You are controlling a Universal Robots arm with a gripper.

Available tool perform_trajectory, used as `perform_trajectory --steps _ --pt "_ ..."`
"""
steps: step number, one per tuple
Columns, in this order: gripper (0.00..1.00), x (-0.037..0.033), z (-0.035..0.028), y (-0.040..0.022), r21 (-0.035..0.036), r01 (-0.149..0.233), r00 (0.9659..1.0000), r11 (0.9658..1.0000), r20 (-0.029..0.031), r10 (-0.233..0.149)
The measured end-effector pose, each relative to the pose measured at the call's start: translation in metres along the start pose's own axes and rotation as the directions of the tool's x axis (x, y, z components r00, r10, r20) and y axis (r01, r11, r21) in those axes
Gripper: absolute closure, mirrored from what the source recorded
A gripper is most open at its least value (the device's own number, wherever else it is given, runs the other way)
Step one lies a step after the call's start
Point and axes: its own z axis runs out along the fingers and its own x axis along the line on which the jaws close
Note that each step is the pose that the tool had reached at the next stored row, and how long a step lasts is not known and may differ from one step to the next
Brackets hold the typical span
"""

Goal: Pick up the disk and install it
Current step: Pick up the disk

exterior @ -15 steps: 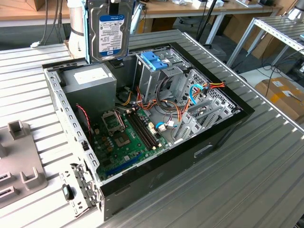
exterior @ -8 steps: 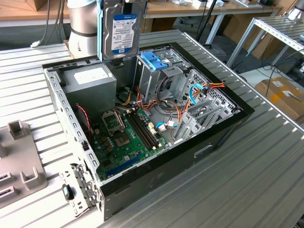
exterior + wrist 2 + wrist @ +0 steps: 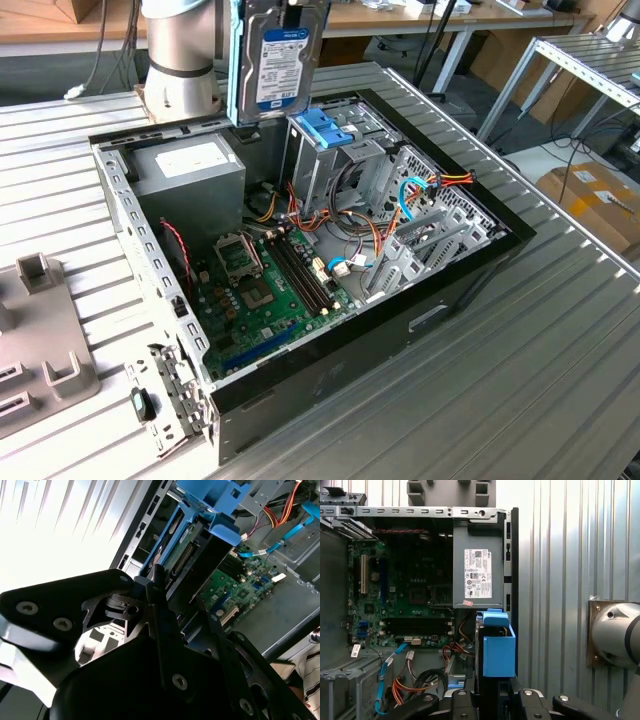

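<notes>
Pincer (image 3: 179,587) holds disk (image 3: 284,60) upright over case (image 3: 330,375) edge

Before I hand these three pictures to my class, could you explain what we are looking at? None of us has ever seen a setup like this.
This is a single robot arm with a gripper at its end. The exterior view comes from a camera standing off the arm. Both wrist views come from cameras riding on the arm, and the second wrist view looks past the black gripper.

On the ribbed metal table lies an open computer case. Inside it are a green motherboard, a grey power-supply box and a metal cage topped by a blue bracket. A grey fixture sits on the table at the exterior view's left.

The gripper holds the disk, a hard drive in light-blue rails, upright in the air above the case. It is not yet installed.
</notes>
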Motion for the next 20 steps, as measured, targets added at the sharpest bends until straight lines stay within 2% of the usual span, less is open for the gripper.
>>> perform_trajectory --steps 9,10,12,16,20 --pt "0.65 0.0004 -0.0003 -0.0307 0.0 0.0 1.0 1.0 0.0001 0.0" --pt "0.65 0.0005 -0.0004 -0.0364 -0.0001 0.0 1.0 1.0 0.0001 0.0" --pt "0.65 0.0006 -0.0005 -0.0433 0.0 0.0 1.0 1.0 0.0002 0.0" --pt "0.65 0.0008 -0.0008 -0.0638 0.0 0.0 1.0 1.0 0.0001 0.0" --pt "0.65 0.001 -0.0011 -0.0783 0.0 0.0 1.0 1.0 0.0001 0.0"
